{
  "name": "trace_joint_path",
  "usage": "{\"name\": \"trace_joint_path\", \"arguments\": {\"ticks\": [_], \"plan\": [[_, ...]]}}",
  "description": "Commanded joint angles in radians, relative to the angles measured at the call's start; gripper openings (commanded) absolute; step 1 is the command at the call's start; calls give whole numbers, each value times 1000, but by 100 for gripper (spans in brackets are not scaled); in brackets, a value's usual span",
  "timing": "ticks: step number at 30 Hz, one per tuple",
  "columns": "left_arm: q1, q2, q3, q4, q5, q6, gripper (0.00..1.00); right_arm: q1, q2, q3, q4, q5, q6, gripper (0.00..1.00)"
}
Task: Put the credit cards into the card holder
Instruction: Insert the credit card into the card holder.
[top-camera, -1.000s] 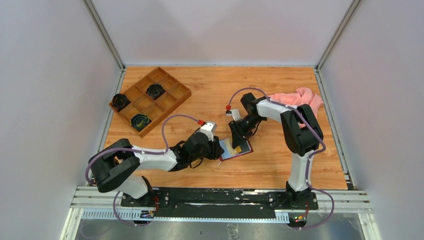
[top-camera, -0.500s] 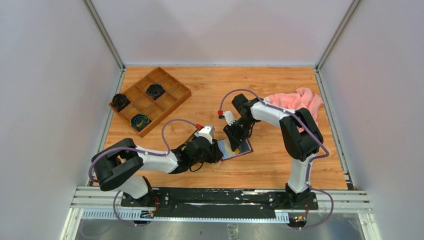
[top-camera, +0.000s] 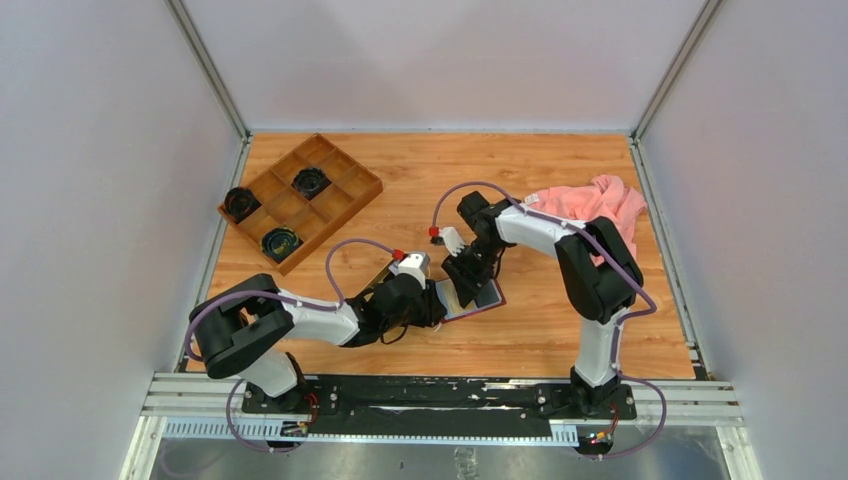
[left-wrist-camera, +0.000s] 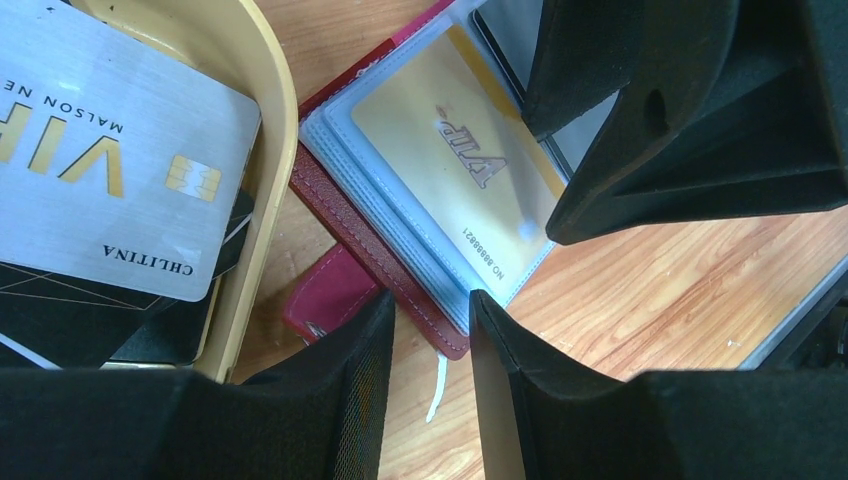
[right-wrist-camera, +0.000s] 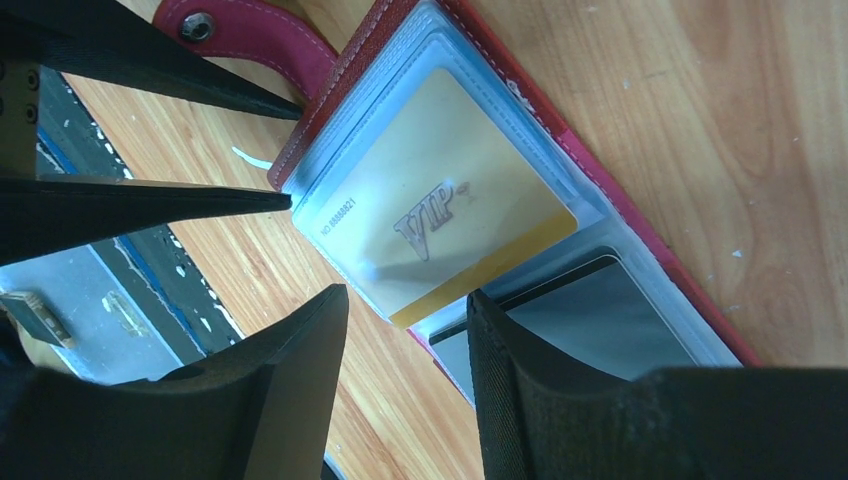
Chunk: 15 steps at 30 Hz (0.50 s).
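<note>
gold card (right-wrist-camera: 440, 220) in card holder (right-wrist-camera: 650, 250) sleeve

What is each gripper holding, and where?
The left gripper brackets the card holder at its corner; the right gripper brackets the gold card at its outer edge. Firm grip cannot be told.

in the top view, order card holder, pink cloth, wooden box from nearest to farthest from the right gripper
1. card holder: directly under the right gripper, table centre.
2. pink cloth: far right, behind the right arm.
3. wooden box: far left corner.
</note>
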Motion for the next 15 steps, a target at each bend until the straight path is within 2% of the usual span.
{"name": "trace_joint_path", "arguments": {"ticks": [1,8,15], "plan": [[-9,-3,3,7,-18,7,40,-45,-8,12,-40,-74,-39,52],[-9,-53,-18,19,-24,29,41,-75,-32,10,-55,-133,-72,50],[-9,-35,-14,30,-14,26,41,-76,12,21,-40,-107,-31,43]]}}
